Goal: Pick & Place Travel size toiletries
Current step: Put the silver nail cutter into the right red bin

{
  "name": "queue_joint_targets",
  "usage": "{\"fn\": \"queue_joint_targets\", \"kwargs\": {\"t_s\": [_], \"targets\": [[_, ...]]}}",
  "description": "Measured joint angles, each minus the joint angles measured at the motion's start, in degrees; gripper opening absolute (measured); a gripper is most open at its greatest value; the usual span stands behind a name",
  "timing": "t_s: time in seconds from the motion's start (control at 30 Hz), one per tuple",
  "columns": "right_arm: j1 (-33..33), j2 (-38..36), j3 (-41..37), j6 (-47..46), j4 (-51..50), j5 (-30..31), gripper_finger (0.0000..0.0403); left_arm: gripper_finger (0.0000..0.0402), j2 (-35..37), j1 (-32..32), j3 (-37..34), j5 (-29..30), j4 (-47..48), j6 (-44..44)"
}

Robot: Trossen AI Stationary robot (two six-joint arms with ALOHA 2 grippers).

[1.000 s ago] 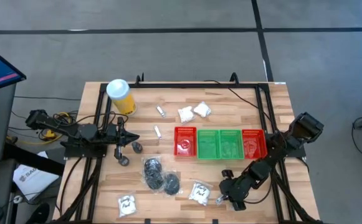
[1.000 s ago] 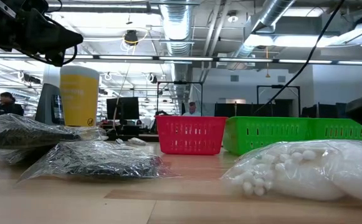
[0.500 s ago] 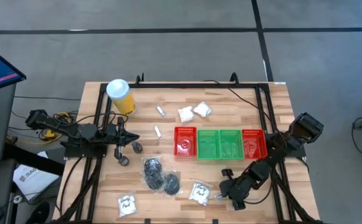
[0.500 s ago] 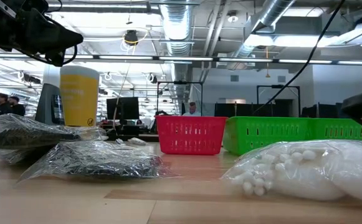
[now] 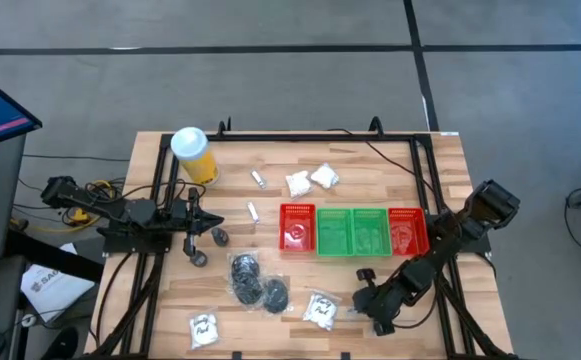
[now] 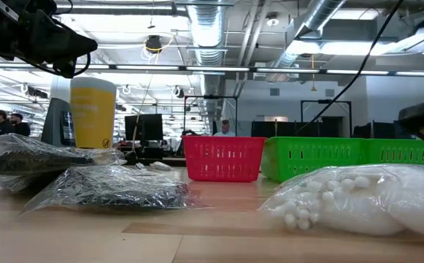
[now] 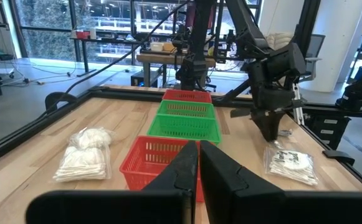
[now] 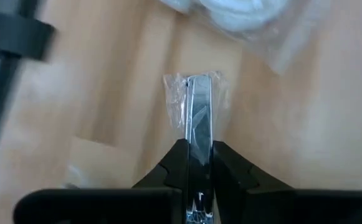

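Note:
My right gripper (image 5: 355, 312) is near the table's front right, slanting down and shut on a small silver tube in a clear wrapper (image 8: 197, 102). A white sachet (image 5: 320, 308) lies just left of it, and another sachet (image 5: 203, 327) lies at the front left. Two clear bags of black round pieces (image 5: 247, 272) (image 5: 273, 295) rest flat on the wood. Two white bags (image 5: 310, 180) and two tiny tubes (image 5: 256, 179) (image 5: 253, 211) lie farther back. My left gripper (image 5: 220, 222) waits shut at the left side, pointing level. My right gripper pinches the wrapped silver tube by its near end (image 8: 198, 134) between its two fingers. The fingers come slanting down from the table's right and lie along the tube. The tube sticks out past the fingertips over the wood; I cannot tell whether its far end touches the table.
A row of red and green compartment trays (image 5: 353, 230) stands behind my right gripper. A yellow cylinder with a white lid (image 5: 194, 155) stands at the back left. A black frame (image 5: 422, 170) runs along the table's edges. Bare wood shows at the back right.
My right gripper has shut on the small silver tube and tipped up a little at the table's front right. The tube has shifted slightly with it. The other items lie as before.

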State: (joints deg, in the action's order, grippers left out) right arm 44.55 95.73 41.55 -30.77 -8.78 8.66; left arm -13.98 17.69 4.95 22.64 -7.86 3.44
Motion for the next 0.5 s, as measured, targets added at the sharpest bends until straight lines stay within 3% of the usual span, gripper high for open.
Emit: {"fn": "queue_joint_targets", "kwargs": {"t_s": [0.2, 0.5], "targets": [[-0.42, -4.53, 1.79, 0.20, -8.46, 6.32, 0.0036, 0.0012, -0.02, 0.00, -0.01, 0.00, -0.07, 0.00], [-2.60, -11.09, 1.95, -3.69, -13.43, 8.08, 0.0036, 0.0012, -0.01, 0.00, 0.00, 0.00, -0.28, 0.00]]}}
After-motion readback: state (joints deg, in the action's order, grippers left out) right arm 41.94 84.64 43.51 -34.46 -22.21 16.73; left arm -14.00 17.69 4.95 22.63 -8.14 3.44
